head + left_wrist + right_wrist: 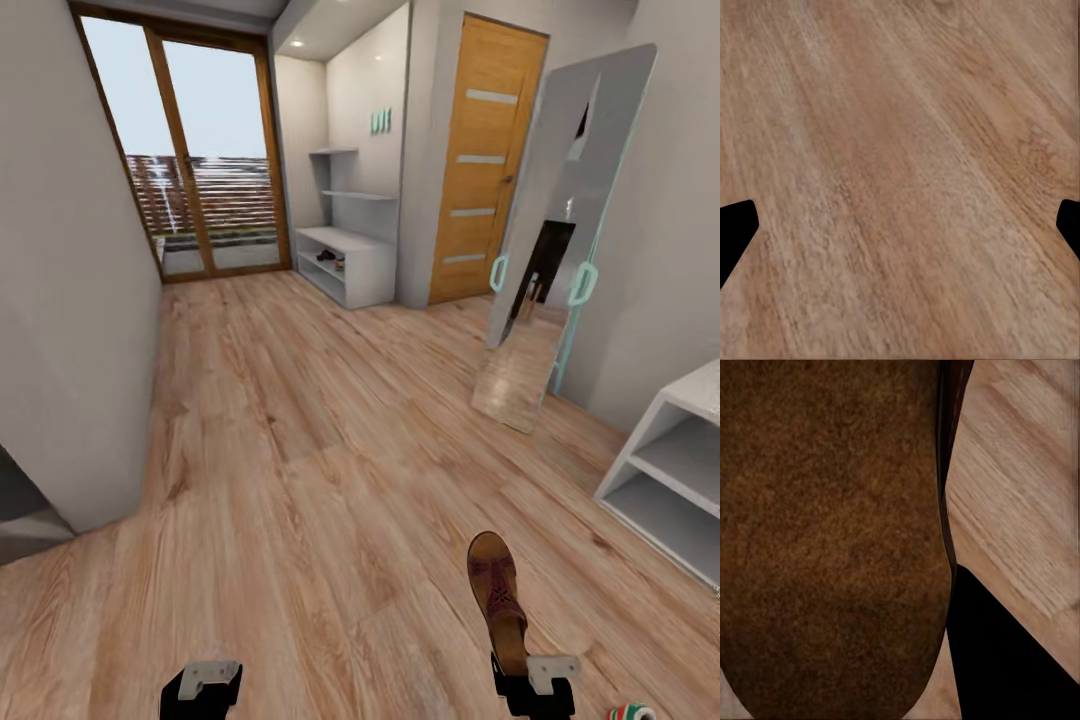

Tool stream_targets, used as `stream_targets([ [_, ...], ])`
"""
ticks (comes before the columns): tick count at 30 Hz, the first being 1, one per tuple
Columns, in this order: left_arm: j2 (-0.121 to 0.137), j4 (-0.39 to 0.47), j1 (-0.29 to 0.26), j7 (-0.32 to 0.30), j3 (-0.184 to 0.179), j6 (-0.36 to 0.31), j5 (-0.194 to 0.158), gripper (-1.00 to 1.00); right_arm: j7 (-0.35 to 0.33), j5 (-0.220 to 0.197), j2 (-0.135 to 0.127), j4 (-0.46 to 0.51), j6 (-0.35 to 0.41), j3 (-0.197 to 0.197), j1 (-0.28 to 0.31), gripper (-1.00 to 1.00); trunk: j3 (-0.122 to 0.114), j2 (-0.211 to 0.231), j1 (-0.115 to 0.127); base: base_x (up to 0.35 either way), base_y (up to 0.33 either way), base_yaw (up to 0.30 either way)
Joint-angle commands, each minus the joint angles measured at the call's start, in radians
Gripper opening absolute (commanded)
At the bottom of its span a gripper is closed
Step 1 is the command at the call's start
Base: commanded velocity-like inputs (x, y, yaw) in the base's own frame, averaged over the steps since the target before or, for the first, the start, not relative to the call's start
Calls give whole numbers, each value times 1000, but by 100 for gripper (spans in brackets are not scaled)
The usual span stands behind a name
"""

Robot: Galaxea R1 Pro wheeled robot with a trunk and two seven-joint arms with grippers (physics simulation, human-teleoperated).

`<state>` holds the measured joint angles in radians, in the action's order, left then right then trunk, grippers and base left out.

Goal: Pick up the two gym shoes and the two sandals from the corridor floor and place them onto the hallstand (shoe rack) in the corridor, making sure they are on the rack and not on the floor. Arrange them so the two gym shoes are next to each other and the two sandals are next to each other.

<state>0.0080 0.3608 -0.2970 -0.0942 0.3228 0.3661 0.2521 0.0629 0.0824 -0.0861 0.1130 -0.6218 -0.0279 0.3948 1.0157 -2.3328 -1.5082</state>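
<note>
Carrying one sandal (497,590) in the right gripper (535,690), we judge the step in hand to be transport of that sandal toward a rack. The sandal stands out ahead of the gripper, toe away from us, above the floor (300,450); in the right wrist view its brown footbed (832,532) sits close against the camera with one dark finger (997,660) beside it, so we read the fingers as clamped on the sandal's heel end. The left gripper (203,690) holds nothing; in its wrist view the two fingertips (735,232) stand wide apart over bare planks. Just right of the sandal-holding gripper, at the picture's edge, a red, white and green scrap (632,712) shows, probably part of a gym shoe, though too little shows to be sure. A pale rack (670,470) with open shelves stands right of the sandal, fairly near. A second pale unit (350,262) stands far beyond the sandal, beside the glass doors (190,160), with small dark items on its lower shelf. The next move calls for turning toward the nearer rack, raising the sandal clear of the shelf edge and setting it down with room for its mate alongside.
</note>
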Motion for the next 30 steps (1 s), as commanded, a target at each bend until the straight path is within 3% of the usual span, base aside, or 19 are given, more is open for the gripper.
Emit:
stream_targets([
  [1, 0, 0, -1, -7, 9, 4, 7, 100, 5, 6, 0, -1, -3, -3, 1, -100, 1, 0, 0, 328, 162, -280],
  [30, -2, -2, -1, -7, 8, 4, 8, 100, 5, 6, 0, -1, -3, -3, 1, -100, 1, 0, 0, 303, 198, -281],
])
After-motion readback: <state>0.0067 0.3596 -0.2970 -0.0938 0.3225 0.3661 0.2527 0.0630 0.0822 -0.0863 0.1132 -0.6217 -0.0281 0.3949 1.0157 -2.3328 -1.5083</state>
